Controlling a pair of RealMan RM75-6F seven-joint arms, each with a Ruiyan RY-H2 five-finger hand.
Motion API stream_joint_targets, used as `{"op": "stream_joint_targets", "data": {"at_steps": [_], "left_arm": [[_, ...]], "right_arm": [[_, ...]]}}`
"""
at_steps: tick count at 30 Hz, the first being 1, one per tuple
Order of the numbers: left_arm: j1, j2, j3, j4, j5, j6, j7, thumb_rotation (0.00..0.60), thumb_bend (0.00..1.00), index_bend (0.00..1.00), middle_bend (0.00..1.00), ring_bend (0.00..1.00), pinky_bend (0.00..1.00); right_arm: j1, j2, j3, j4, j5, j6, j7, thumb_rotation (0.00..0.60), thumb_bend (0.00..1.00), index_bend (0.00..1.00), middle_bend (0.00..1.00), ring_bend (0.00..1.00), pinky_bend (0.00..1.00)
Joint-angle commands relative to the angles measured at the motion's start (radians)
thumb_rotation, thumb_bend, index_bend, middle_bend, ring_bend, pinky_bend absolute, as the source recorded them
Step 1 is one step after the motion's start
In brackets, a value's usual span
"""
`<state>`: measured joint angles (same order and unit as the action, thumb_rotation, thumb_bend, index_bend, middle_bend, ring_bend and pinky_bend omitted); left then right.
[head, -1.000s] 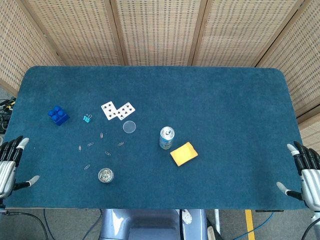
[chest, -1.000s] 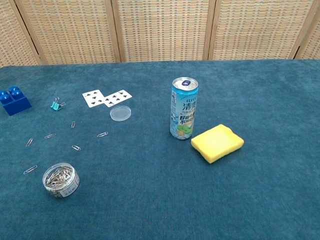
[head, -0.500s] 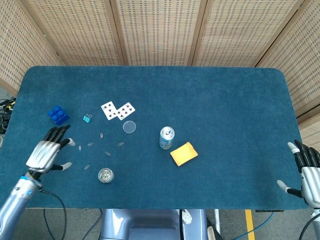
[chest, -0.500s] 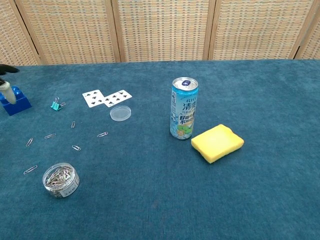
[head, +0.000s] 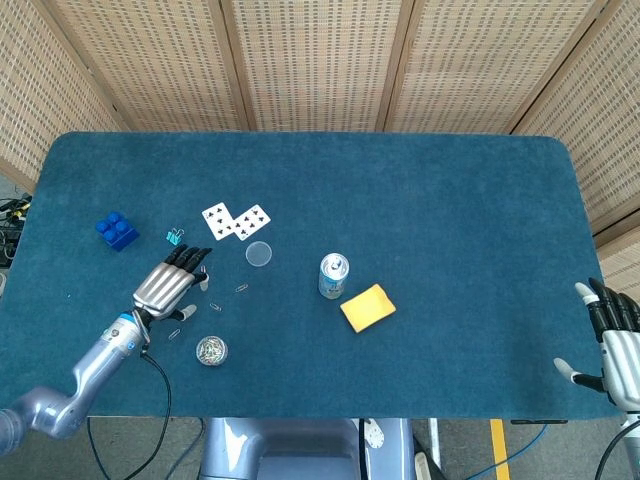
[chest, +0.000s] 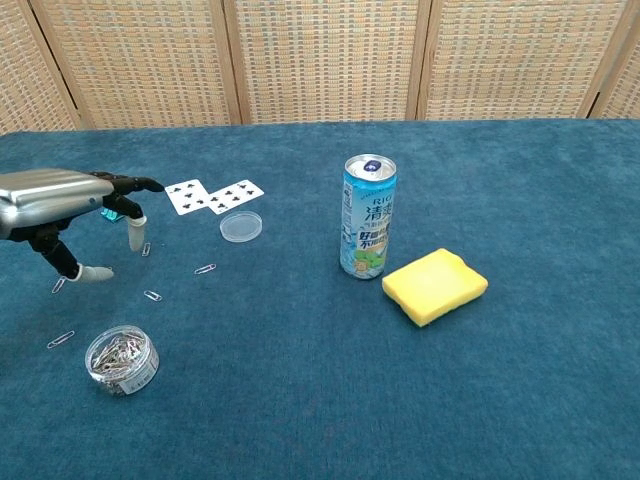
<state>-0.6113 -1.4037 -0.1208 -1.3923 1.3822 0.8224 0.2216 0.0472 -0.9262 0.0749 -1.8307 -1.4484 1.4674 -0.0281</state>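
Since the earlier frame the left hand (head: 172, 287) had moved inward from the table's near left edge, and it hovered, fingers spread and holding nothing, over the loose paper clips (chest: 205, 269) just beyond the jar of clips (head: 210, 350). A teal binder clip (head: 175, 237) lay farther beyond the jar. The right hand (head: 618, 345), open and empty, stayed far right of the jar.

A silver left robot hand (chest: 62, 200) with spread fingers is seen above loose metal paper clips (chest: 152, 295) on the blue felt table (chest: 320, 400), near a clear round tub of paper clips (chest: 121, 359).
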Motion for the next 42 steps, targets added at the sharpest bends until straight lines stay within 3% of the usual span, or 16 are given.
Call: {"op": "stream_joint_targets", "data": {"at_steps": [1,8,19,34,42], "left_arm": [[-0.016,-0.020,0.007,0.017,-0.018,-0.015,0.020,0.600,0.32,0.45,0.00,0.00,0.00],[-0.040,-0.064,0.020,0.047,-0.041,-0.032,0.032,0.600,0.38,0.46,0.00,0.00,0.00],[-0.063,-0.117,0.039,0.086,-0.083,-0.044,0.072,0.600,0.40,0.46,0.00,0.00,0.00],[-0.071,-0.169,0.058,0.161,-0.095,-0.041,0.035,0.600,0.41,0.48,0.00,0.00,0.00],[-0.063,-0.203,0.072,0.207,-0.074,-0.012,0.007,0.600,0.41,0.57,0.00,0.00,0.00]], "right_arm": [[0.000,0.001,-0.001,0.000,0.000,-0.001,0.001,0.600,0.00,0.05,0.00,0.00,0.00],[0.003,0.003,-0.001,0.000,0.003,-0.009,0.006,0.600,0.00,0.05,0.00,0.00,0.00],[0.006,0.006,-0.001,0.004,0.007,-0.014,0.018,0.600,0.00,0.05,0.00,0.00,0.00],[0.010,0.007,-0.002,0.006,0.010,-0.024,0.026,0.600,0.00,0.05,0.00,0.00,0.00],[0.010,0.008,-0.003,0.009,0.007,-0.023,0.032,0.600,0.00,0.05,0.00,0.00,0.00]]}}
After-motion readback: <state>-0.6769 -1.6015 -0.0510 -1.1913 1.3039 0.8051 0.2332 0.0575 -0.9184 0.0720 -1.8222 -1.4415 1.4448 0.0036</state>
